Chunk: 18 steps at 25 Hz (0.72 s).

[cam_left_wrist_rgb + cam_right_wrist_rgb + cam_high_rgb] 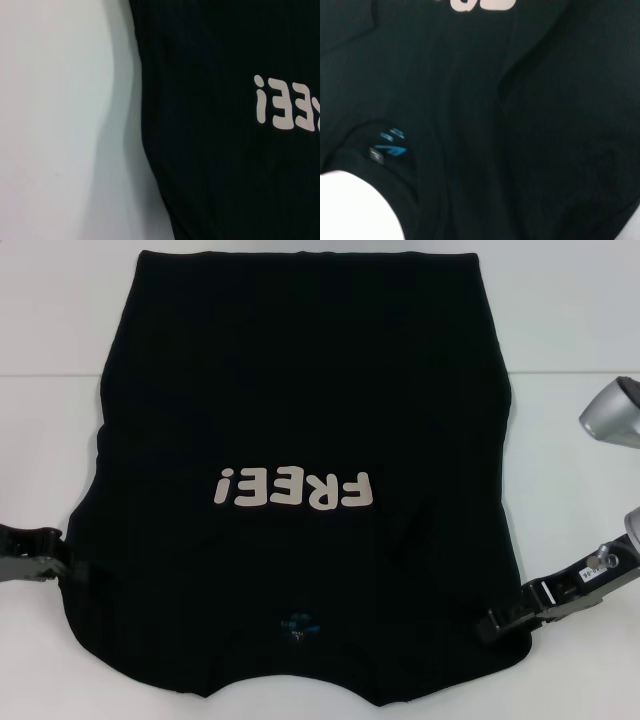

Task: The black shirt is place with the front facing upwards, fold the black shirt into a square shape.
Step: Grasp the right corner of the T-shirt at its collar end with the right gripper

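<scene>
left hand [62,545]: black | right hand [497,618]: black, silver links, labelled

We find a plain white table [50,390] carrying one item, the black shirt [300,390]. The shirt lies flat, front up, covering the table's middle; its hem reaches towards the far edge and its collar lies at the near edge. Bare white surface shows along both side edges of the table.

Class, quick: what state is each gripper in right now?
Left gripper: at the shirt's left edge, state cannot be told.
Right gripper: at its right edge, cannot be told.
</scene>
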Each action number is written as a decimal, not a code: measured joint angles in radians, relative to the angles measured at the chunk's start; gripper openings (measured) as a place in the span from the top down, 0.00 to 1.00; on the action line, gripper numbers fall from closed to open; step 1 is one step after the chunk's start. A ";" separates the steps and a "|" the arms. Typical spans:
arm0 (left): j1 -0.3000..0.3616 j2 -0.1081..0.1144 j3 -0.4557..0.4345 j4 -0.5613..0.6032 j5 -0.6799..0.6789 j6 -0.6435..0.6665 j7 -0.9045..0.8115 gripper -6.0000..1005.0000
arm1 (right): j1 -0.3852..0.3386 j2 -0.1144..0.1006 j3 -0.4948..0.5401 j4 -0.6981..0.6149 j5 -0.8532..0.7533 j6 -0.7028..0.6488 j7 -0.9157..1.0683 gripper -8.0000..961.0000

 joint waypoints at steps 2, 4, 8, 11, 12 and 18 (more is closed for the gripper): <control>-0.002 0.000 0.000 0.000 0.000 0.000 0.000 0.99 | 0.005 0.004 -0.024 -0.002 -0.008 0.008 0.004 0.16; -0.003 0.000 0.000 0.000 0.000 0.000 0.001 0.99 | 0.009 0.007 -0.051 -0.008 -0.009 0.012 0.014 0.16; -0.004 0.000 0.000 0.000 0.000 0.000 0.003 0.99 | 0.018 0.009 -0.073 -0.012 -0.010 0.013 0.027 0.27; -0.004 0.000 0.000 0.000 0.000 -0.001 0.003 0.99 | 0.023 0.009 -0.081 -0.012 -0.010 0.010 0.031 0.42; -0.004 0.000 0.000 0.000 0.000 -0.001 0.003 0.99 | 0.025 0.009 -0.083 -0.012 -0.010 0.009 0.032 0.47; -0.003 0.003 0.000 0.000 -0.014 0.001 0.015 0.99 | 0.030 0.009 -0.090 -0.012 -0.011 0.002 0.032 0.70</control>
